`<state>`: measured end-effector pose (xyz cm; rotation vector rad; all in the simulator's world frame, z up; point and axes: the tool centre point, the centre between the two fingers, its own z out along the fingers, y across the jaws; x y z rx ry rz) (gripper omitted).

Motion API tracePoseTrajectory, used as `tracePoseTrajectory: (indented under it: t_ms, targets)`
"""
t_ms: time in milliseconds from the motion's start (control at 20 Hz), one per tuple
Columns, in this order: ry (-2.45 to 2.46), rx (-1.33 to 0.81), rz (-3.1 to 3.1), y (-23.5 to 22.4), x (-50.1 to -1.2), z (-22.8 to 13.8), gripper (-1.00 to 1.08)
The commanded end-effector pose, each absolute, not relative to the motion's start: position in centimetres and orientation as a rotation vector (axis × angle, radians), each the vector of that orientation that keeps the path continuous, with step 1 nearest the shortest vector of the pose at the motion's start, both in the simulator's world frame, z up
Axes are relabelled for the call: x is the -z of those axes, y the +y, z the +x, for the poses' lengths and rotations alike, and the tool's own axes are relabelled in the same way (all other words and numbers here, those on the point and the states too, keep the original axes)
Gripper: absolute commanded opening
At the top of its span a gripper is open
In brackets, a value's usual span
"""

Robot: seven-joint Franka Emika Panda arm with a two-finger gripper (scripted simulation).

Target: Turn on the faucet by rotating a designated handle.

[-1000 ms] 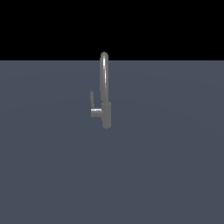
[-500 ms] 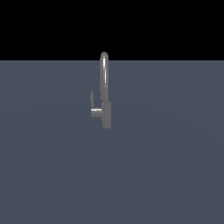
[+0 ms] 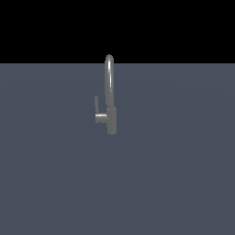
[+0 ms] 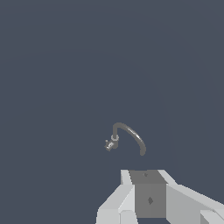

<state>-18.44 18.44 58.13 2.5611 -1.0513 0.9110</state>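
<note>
The faucet (image 3: 110, 92) is a slim grey tap with a tall arched spout on a short thicker body, standing upright in the middle of the exterior view. Its handle (image 3: 100, 117) is a short stub pointing to the exterior view's left and ending in a thin upright bar. The wrist view looks down on the faucet (image 4: 131, 133) from above, with the handle (image 4: 109, 145) at the foot of the arc. My gripper (image 4: 148, 194) shows only in the wrist view, well apart from the faucet. No gap shows between its fingers and it holds nothing. The arm is out of the exterior view.
A flat dark grey-blue floor (image 3: 174, 174) spreads all around the faucet. A black background lies above the floor's far edge.
</note>
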Motion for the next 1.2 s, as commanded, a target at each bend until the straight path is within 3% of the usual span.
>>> tracePoseTrajectory:
  t_ms: [0,600,1150]
  targets:
    - [-1.107,-0.939,2.506,19.7,-56.8,-16.8,-1.00]
    - [-1.342,-0.980,2.245,21.8,-46.2,-7.2,-1.00]
    - [-1.558,-0.900,2.007,16.8,-31.0,1.3,-1.00]
